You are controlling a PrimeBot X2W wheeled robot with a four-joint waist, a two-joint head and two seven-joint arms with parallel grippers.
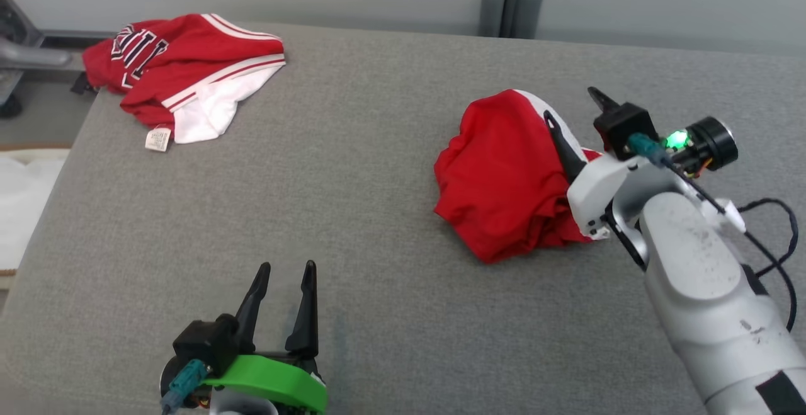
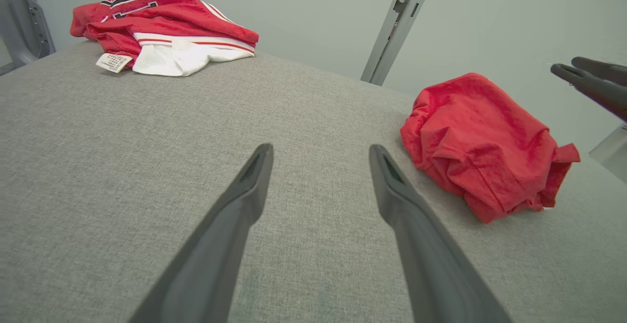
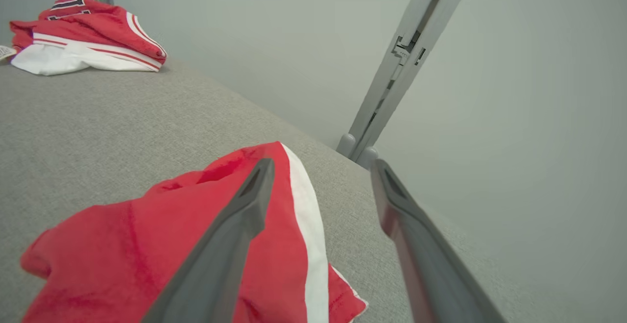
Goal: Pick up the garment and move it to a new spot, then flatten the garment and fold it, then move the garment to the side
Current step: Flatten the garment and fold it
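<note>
Crumpled red garment [image 1: 504, 182] sits on the right half of the grey padded table [image 1: 378, 245], right gripper [image 1: 573, 105] hanging over its edge, jaws spread wide, nothing in them. One finger's over the cloth by the white stripe [image 3: 306, 215], the other past it. My worry: close here and it pinches one thin fold, so it slips out or lifts as a lump. Left gripper [image 1: 287, 267] is wide too, empty, well apart. Also, don't land it on the red jersey [image 1: 189, 68] in the far corner.

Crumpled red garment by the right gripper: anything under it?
The grey cloth surface shows all round the crumpled red garment; its folds hide whatever lies beneath. The right gripper, open, hovers over its white-striped edge.
</note>
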